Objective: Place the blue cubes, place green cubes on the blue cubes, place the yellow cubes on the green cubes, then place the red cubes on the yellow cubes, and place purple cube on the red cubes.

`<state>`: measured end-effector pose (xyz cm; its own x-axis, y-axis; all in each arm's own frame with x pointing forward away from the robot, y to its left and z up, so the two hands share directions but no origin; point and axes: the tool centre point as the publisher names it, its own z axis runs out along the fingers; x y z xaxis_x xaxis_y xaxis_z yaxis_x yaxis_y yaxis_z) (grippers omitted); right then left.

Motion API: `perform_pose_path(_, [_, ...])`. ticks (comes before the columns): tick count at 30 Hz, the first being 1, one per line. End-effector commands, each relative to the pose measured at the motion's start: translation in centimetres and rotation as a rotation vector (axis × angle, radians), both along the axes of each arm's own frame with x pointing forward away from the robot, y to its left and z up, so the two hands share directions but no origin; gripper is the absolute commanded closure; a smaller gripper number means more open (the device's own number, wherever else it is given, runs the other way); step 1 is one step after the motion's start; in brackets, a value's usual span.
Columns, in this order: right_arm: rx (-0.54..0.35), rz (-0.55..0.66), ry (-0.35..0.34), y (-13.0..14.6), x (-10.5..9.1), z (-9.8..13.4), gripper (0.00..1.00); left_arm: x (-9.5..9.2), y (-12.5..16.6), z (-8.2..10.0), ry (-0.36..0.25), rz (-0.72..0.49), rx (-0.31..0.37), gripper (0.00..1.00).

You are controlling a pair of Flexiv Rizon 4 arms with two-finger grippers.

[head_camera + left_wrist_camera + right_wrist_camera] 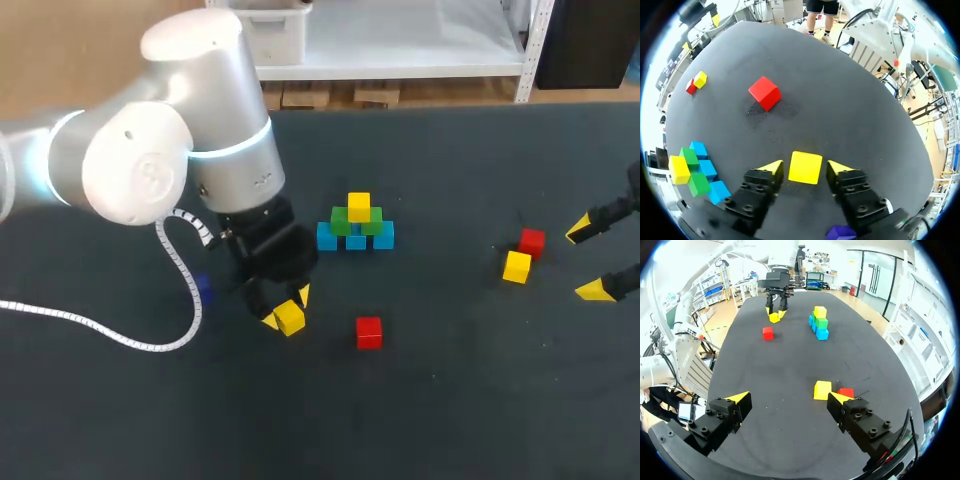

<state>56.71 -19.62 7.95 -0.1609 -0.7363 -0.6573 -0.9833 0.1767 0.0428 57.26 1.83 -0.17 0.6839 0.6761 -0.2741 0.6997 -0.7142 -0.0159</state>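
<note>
My left gripper (287, 307) (805, 168) is down at the table, its yellow tips closing on two opposite sides of a yellow cube (290, 317) (805, 167) that rests on the black mat. Behind it stands the pyramid: blue cubes (355, 238) at the bottom, green cubes (356, 222) on them, one yellow cube (359, 206) on top. A loose red cube (369, 332) (764, 92) lies just right of the cube between the left tips. Near my right gripper (586, 260) (787, 400), which is open and holds nothing, lie another yellow cube (517, 267) (822, 389) and a red cube (532, 241) (845, 392). The purple cube (203, 288) (840, 232) sits under my left arm.
A white coiled cable (120, 335) from my left arm trails over the mat at the left. The table's far edge (420, 98) runs behind the pyramid.
</note>
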Motion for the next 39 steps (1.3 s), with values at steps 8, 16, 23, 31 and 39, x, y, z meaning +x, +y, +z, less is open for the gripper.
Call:
perform_pose_path(8, [0.002,0.001,-0.001,0.0,0.0,0.0,0.0,0.0,0.5,-0.7,0.003,0.012,0.005,1.0])
perform_pose_path(16, [0.002,0.001,-0.001,0.0,0.0,0.0,0.0,1.9,0.7,2.6,-0.012,0.102,-0.025,1.0])
perform_pose_path(23, [0.002,0.001,-0.001,0.0,0.0,0.0,0.0,4.5,1.3,7.7,-0.016,0.25,-0.039,1.0])
perform_pose_path(31, [0.002,0.001,-0.001,0.0,0.0,0.0,0.0,7.9,1.3,11.3,-0.052,0.425,-0.001,1.0])
perform_pose_path(39, [0.002,0.001,-0.001,0.0,0.0,0.0,0.0,10.4,-0.3,12.4,-0.052,0.502,0.0,1.0])
